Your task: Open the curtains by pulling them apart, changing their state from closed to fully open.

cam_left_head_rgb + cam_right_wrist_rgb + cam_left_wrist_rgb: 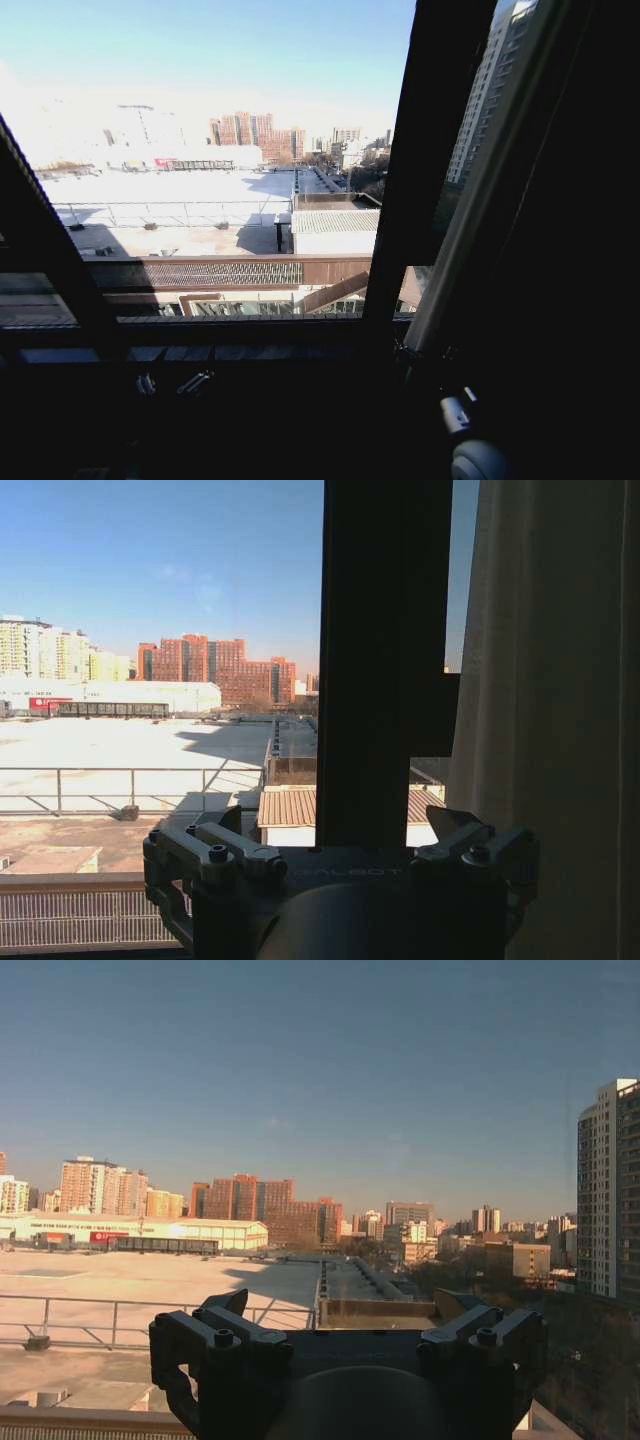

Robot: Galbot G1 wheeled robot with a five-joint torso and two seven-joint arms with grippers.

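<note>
Window frame [395,180] crosses the upper centre; the curtains [470,200] hang bunched at the frame's right side, glass bare, so opening appears nearly complete. Right wrist view alone shows pleated curtain cloth at its right edge. Left gripper [345,1335] and right gripper [340,850], lower centre, fingers spread, hold nothing.

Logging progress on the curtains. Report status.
Left hand open, empty, facing bare glass. Right hand open, empty, beside right curtain, which is bunched at the window's edge. Window frame bar ahead.
</note>
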